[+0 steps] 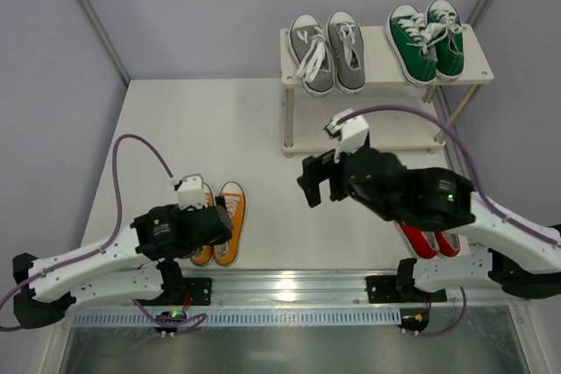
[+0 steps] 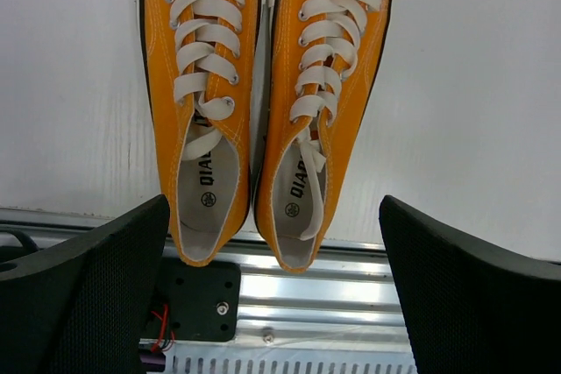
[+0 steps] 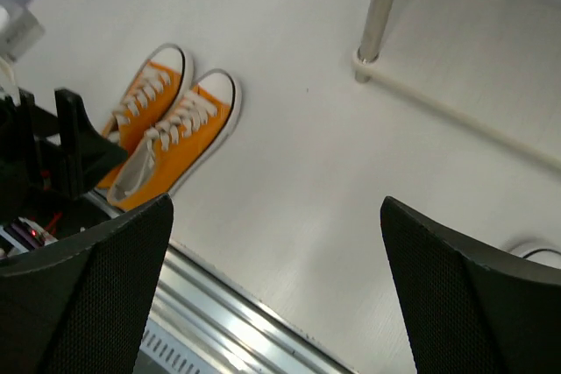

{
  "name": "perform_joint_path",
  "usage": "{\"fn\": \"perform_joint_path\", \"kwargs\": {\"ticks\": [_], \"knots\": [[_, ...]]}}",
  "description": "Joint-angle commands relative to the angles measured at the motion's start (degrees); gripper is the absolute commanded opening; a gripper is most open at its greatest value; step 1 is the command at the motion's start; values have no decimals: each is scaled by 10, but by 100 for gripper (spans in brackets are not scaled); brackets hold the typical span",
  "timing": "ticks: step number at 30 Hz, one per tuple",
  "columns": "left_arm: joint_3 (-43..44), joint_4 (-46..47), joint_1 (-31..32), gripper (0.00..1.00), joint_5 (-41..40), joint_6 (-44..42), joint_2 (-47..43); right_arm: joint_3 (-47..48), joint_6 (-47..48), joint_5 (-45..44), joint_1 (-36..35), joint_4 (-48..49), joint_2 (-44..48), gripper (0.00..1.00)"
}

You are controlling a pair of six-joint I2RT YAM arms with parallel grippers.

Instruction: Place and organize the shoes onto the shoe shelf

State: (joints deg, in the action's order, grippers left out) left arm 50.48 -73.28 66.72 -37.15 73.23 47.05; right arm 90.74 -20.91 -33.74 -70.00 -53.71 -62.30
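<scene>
Left gripper is wide open and holds nothing; it hangs just over the heels of two orange shoes. These sit side by side on the table, close to the near edge. Right gripper is wide open too, holds nothing, and touches nothing. Two red shoes peek out from under the right arm, mostly hidden. One shoe shelf stands at the far right of the table. On its top board sit two grey shoes and two green shoes.
</scene>
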Motion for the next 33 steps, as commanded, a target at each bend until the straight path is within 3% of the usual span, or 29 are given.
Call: {"fn": "perform_joint_path", "kwargs": {"ticks": [1, 3, 7, 12, 15, 19, 21, 22, 23, 29, 33], "knots": [[-49, 44, -17, 100, -24, -30, -2, -54, -103, -42, -48, -21, -10, 100], [-72, 84, -33, 100, -16, -56, -4, -71, -130, -36, -60, -13, -7, 100], [-121, 194, -129, 100, 37, -131, 13, -89, -156, -37, -83, -17, -7, 100], [-133, 281, -182, 99, 113, -225, 93, -95, -177, -42, -100, -33, -5, 100], [-128, 326, -185, 87, 129, -254, 130, -107, -190, -42, -105, -34, 2, 100], [-129, 357, -188, 44, 159, -288, 168, -116, -204, -44, -109, -43, 10, 100], [-135, 370, -188, 29, 175, -290, 180, -120, -210, -46, -110, -47, 18, 100], [-138, 372, -188, 10, 190, -290, 186, -123, -213, -48, -110, -49, 21, 100], [-142, 374, -188, 0, 197, -286, 190, -123, -215, -49, -110, -51, 23, 100], [-143, 375, -187, 0, 278, -252, 152, -123, -244, -74, -110, -98, 37, 100], [-86, 369, -181, 0, 278, -178, 102, -132, -265, -87, -110, -127, 52, 100]]}}
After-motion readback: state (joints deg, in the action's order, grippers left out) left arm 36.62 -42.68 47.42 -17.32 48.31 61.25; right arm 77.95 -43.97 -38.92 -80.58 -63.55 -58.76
